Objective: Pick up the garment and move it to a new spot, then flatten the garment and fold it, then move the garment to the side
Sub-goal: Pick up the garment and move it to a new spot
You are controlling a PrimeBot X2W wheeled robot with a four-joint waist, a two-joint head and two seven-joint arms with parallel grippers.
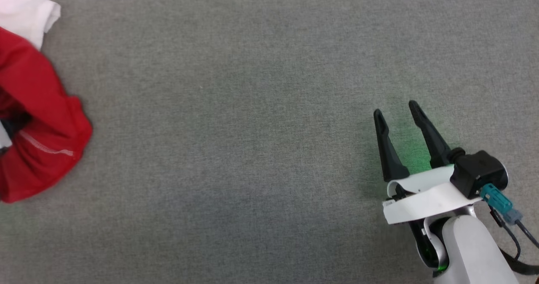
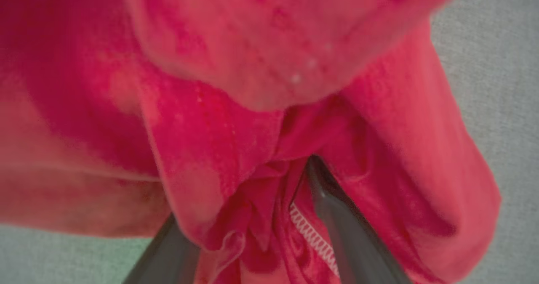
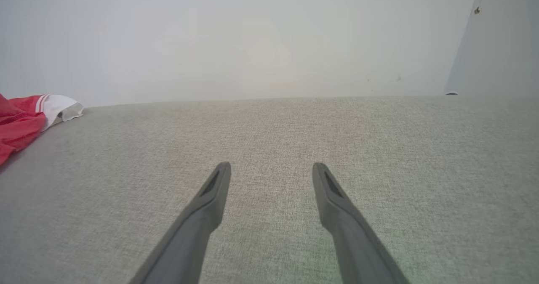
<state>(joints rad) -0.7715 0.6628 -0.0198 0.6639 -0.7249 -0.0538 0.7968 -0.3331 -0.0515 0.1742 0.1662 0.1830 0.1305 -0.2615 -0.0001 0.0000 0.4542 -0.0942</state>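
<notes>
The garment [image 1: 42,120], bright red with a white sleeve [image 1: 25,10], lies crumpled at the left edge of the head view. In the left wrist view its red folds [image 2: 252,65] drape over and between my left gripper [image 2: 267,166]. That gripper's fingers [image 2: 337,216] stand wide apart and open, and the left fingertip is hidden under cloth. My right gripper [image 1: 395,109] hovers open over bare surface at the lower right, far from the garment. The right wrist view shows the same gripper [image 3: 271,166] holding nothing, with the garment [image 3: 21,120] and its striped sleeve trim at the far left.
A grey woven surface [image 1: 252,128] spreads between the garment and my right gripper. In the right wrist view this surface [image 3: 269,128] ends at a pale wall [image 3: 252,44], with a light panel [image 3: 497,44] at the far right.
</notes>
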